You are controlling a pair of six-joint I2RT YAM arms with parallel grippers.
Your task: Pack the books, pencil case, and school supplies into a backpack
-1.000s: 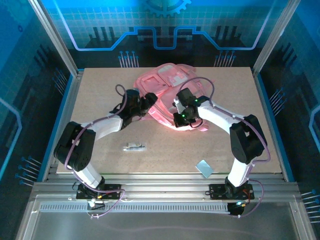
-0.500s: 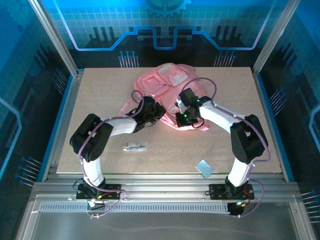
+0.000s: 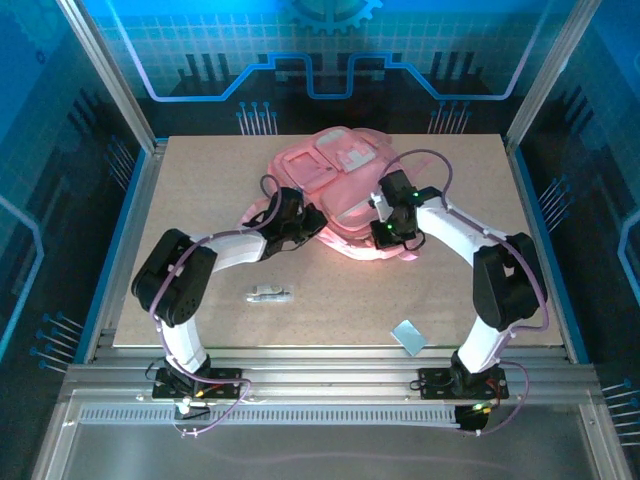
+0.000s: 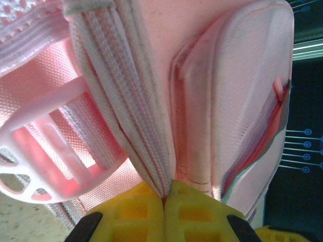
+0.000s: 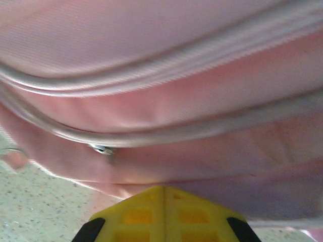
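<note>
Backpack (image 3: 335, 160) sat toward the counter's (image 3: 200, 180) far edge. My left tool (image 4: 164, 195) clamped its strap (image 4: 136, 111); my right tool (image 5: 162, 190) was pressed together.

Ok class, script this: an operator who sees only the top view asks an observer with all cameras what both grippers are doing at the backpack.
Operator: Is the left gripper holding anything?
Observer: Yes, it is shut on a ribbed strap, beside a pink buckle.
Operator: And the right gripper?
Observer: Shut, with its tips at the backpack's bottom edge, a little above the table. I cannot tell whether it is pinching fabric.
</note>
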